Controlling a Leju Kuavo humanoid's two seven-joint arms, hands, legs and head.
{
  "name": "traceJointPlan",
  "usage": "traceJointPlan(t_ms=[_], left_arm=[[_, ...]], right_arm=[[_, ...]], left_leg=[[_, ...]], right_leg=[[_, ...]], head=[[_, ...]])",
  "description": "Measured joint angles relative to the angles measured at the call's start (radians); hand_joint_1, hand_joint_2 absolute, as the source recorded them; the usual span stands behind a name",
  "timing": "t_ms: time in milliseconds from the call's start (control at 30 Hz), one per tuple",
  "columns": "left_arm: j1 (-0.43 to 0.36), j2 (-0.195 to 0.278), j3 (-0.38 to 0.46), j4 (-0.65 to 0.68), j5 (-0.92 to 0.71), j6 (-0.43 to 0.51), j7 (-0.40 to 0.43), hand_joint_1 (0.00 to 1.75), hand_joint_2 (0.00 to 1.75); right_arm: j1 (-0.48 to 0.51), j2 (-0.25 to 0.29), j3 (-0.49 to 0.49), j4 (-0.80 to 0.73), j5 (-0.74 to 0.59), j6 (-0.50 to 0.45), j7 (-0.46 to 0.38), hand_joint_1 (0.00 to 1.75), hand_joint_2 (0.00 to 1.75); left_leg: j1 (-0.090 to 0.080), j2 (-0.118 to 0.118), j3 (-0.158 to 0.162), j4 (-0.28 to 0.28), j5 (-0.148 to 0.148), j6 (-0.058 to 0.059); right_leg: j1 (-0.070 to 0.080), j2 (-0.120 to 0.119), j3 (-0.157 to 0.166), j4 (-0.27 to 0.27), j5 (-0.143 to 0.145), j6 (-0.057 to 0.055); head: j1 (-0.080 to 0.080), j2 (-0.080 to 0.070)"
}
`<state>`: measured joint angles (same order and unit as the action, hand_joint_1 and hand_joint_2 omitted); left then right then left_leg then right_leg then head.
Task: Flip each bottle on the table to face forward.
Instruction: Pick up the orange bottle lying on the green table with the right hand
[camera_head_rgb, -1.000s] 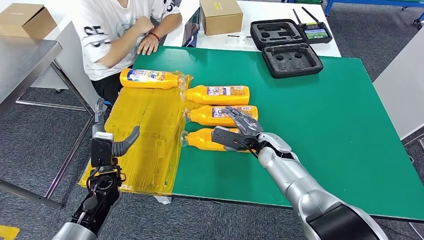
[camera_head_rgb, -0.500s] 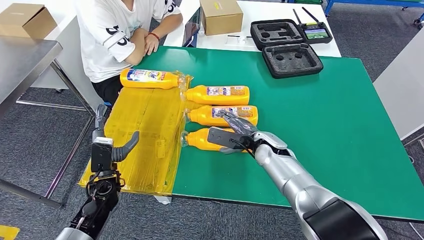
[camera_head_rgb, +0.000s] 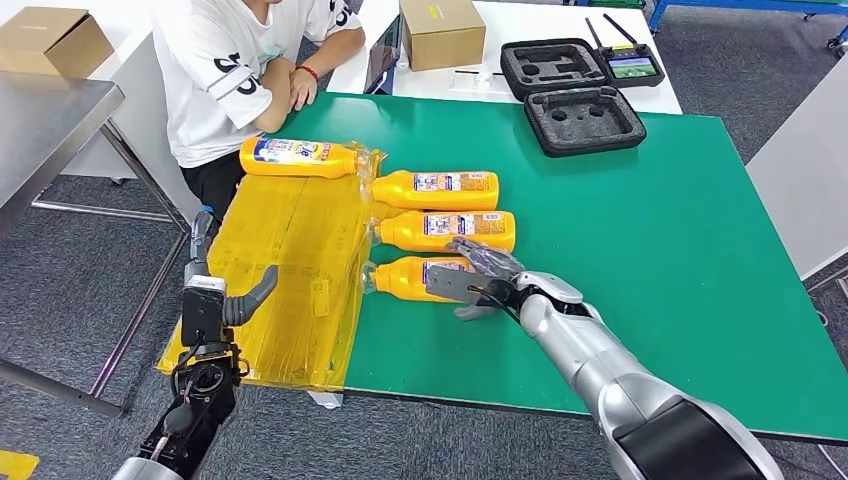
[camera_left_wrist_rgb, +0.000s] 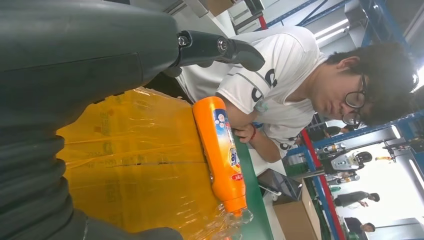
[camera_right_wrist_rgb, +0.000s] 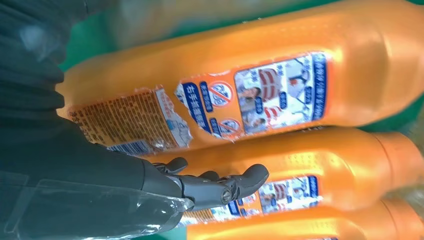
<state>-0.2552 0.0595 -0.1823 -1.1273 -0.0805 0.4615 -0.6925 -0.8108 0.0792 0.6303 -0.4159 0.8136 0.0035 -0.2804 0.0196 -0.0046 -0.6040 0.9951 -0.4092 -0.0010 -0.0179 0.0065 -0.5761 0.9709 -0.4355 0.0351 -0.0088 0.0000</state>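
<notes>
Three orange bottles (camera_head_rgb: 437, 189) lie on the green worktop (camera_head_rgb: 650, 230). Right hand (camera_head_rgb: 478, 277) rests spread over the nearest bottle (camera_head_rgb: 405, 277), gripping nothing; left hand (camera_head_rgb: 215, 295), at 8 o'clock, is spread and empty

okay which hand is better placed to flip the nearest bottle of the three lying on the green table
The right. The right hand is already at the nearest bottle, fingers spread over it. The left hand hangs off the table's edge beside the yellow plastic sheet, away from that bottle.

The head view looks forward and down on the desk (camera_head_rgb: 640, 250) from high up. The right wrist view sits close over the nearest bottle (camera_right_wrist_rgb: 240, 95), lying near the centre of the head view. The left wrist view looks sideways along the farthest bottle (camera_left_wrist_rgb: 222, 150).
</notes>
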Motion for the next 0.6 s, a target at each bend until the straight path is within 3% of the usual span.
traceJointPlan(t_ms=[400,500,567,600], left_arm=[[0.000,0.000,0.000,0.000,-0.001,-0.006,0.008,0.00,1.75],[-0.001,0.000,0.000,0.000,0.003,-0.008,0.008,0.00,1.75],[-0.003,0.000,-0.001,0.001,0.007,-0.009,0.009,0.00,1.75],[-0.004,0.000,-0.001,0.002,0.009,-0.010,0.009,0.00,1.75]], right_arm=[[-0.004,-0.029,0.014,0.007,-0.007,0.034,0.037,0.01,1.75],[-0.005,-0.037,0.018,0.012,-0.013,0.059,0.046,0.10,1.75],[-0.006,-0.043,0.021,0.014,-0.016,0.076,0.052,0.28,1.75],[-0.006,-0.045,0.024,0.016,-0.014,0.080,0.055,0.53,1.75]], left_leg=[[0.000,0.000,0.000,0.000,0.000,0.000],[0.000,0.000,0.000,0.000,0.000,0.000],[0.000,0.000,0.001,0.000,0.000,0.000],[0.000,0.000,0.001,0.000,0.000,0.000]], right_leg=[[0.000,0.000,0.000,0.000,0.000,0.000],[0.000,0.000,0.000,0.000,0.000,0.000],[0.000,0.000,0.000,0.000,0.000,0.000],[0.000,0.000,0.000,0.000,0.000,0.000]], head=[[0.000,0.000],[0.000,0.000],[0.000,0.000],[0.000,0.000]])
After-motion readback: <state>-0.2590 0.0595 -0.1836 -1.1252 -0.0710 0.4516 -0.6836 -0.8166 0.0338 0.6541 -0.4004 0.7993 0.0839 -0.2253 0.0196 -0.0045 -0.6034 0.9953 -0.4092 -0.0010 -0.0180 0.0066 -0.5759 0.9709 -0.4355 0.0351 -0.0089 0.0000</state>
